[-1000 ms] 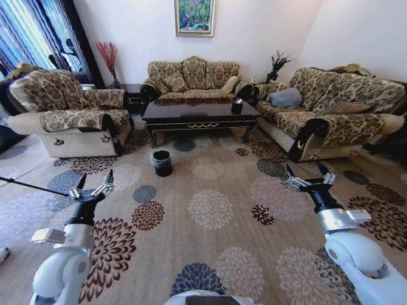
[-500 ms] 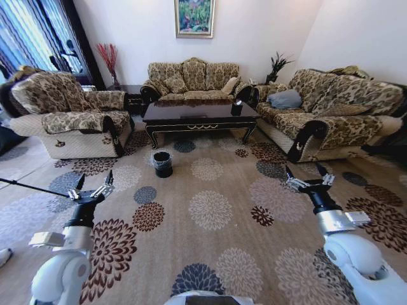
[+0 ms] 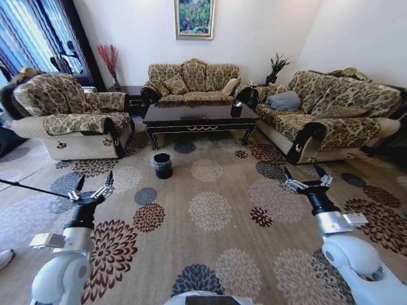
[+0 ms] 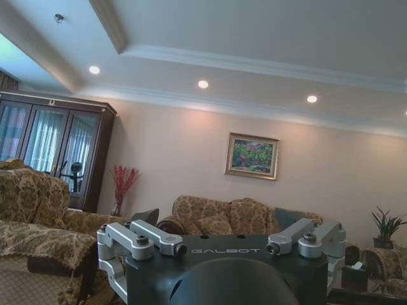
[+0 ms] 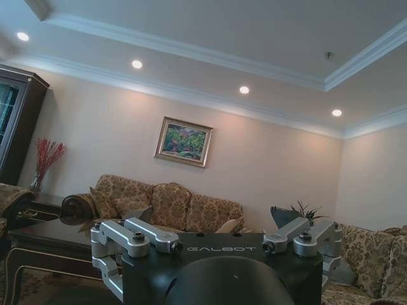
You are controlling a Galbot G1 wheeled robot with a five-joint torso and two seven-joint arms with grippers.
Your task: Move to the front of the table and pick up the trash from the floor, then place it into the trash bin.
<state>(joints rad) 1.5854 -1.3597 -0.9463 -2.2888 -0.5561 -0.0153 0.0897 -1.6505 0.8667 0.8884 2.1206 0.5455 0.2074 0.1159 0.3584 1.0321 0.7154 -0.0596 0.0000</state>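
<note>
The dark glossy table [image 3: 199,115] stands across the room among the sofas. On the carpet just in front of its left end sits the small black trash bin [image 3: 163,164] with a clear liner. The trash is out of view. My left gripper [image 3: 95,182] is held up at the lower left, open and with nothing in it, well short of the bin. At the lower right my right gripper [image 3: 303,174] hangs the same way, open and not holding anything. Both wrist views look past the open fingers at the far wall and ceiling.
A patterned armchair [image 3: 70,114] flanks the table on the left, a sofa [image 3: 193,79] stands behind it and another sofa [image 3: 331,111] on the right. A small black box [image 3: 236,107] rests on the table. Wide flowered carpet [image 3: 210,210] lies between me and the table.
The whole picture has slid slightly down, so the camera has tilted up a little. Both arms keep the same raised pose with open fingers.
</note>
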